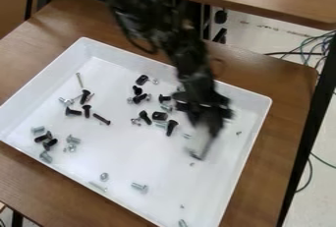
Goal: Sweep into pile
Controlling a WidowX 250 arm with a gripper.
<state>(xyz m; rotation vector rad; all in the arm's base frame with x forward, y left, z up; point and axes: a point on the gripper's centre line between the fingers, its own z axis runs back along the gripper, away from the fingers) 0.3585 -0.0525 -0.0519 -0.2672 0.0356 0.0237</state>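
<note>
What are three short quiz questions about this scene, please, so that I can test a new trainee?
1. True or false: all the screws in the tray already lie in one pile.

2. Choose one. Where does the gripper hang?
A) over the tray, toward the view's right side
B) over the tray's corner at the view's left edge
C) beyond the tray's bottom edge

3. Fill in the colour: the white tray stands on a ____ table.

Key: 1 false; 2 A; 3 brown.
</note>
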